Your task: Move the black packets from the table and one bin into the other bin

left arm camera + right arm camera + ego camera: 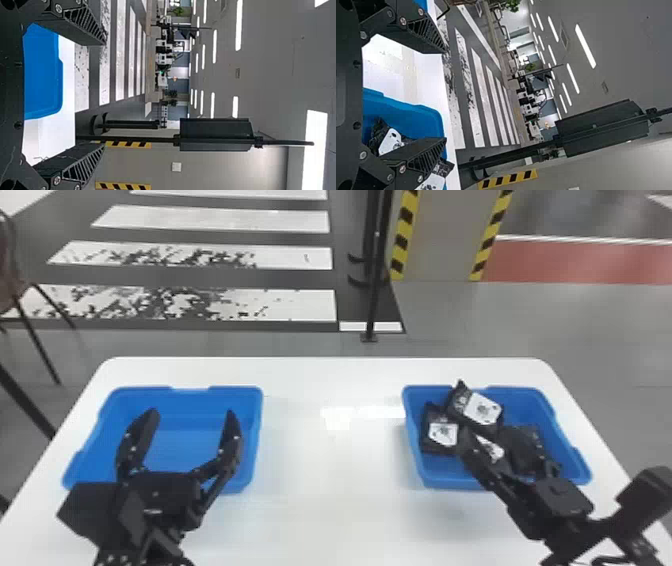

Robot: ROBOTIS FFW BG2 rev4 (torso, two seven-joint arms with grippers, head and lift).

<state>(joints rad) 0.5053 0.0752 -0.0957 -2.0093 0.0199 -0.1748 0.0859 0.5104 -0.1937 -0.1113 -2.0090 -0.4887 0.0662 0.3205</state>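
My left gripper (186,425) stands open over the blue bin on the left (256,440), whose visible floor is bare. In the left wrist view, the fingers of my left gripper (104,95) are wide apart. My right gripper (492,440) is open above the blue bin on the right (575,455). That bin holds several black packets with white labels, one packet (475,408) leaning on the others near the far wall. In the right wrist view, my right gripper (445,95) has nothing between its fingertips, and a packet (389,140) shows beside the lower finger.
The white table (330,470) lies between the two bins and around them. Beyond its far edge stand a black post (375,290) and a pillar with yellow-black stripes (440,240). A chair (10,275) is at the far left.
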